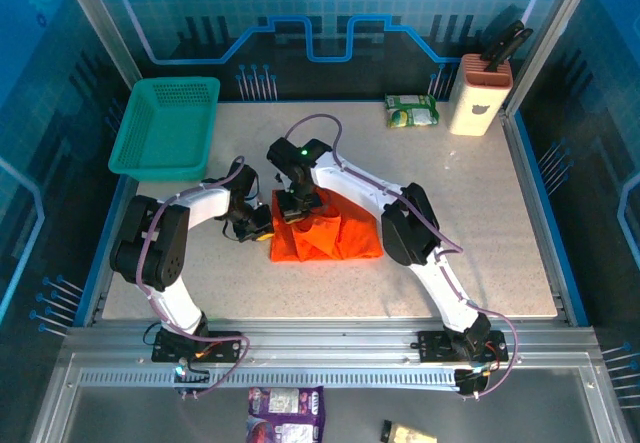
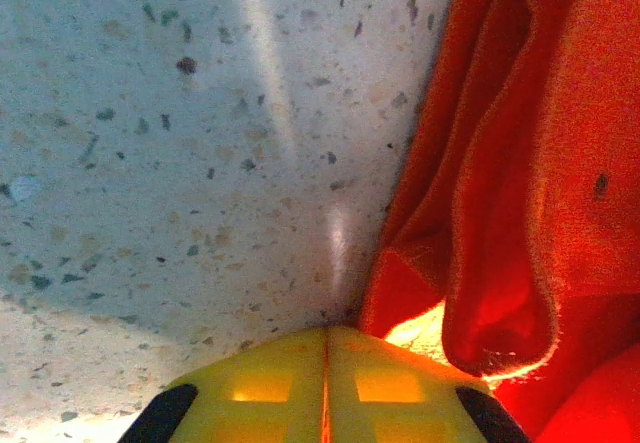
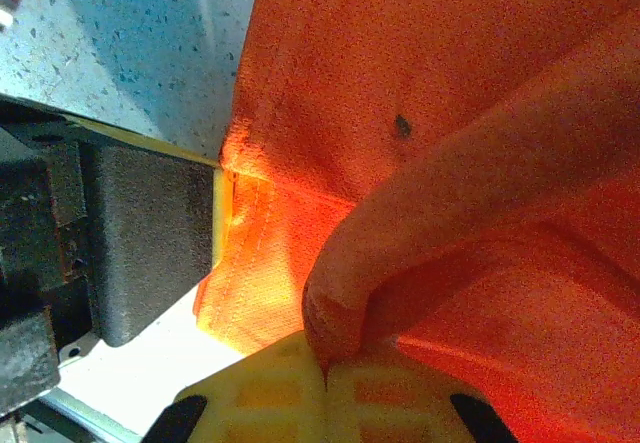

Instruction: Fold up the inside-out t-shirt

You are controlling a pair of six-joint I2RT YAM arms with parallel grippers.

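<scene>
Speckled counter [image 1: 480, 243] carries the orange t-shirt [image 1: 335, 235], bunched at its middle. It is soft, light and limp, so we'd pinch hems or corners. Our right end effector [image 3: 325, 365] is clamped on a fold; our left end effector [image 2: 325, 348] is closed beside the cloth, seemingly empty.

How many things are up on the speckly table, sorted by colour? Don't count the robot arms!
Orange: 1, the wrinkly orange cloth t-shirt
Teal: 1, the teal plastic mesh basket
Green and white: 1, the crinkly green-and-white packet
Cream: 1, the cream knife block with black handles
Total: 4
</scene>
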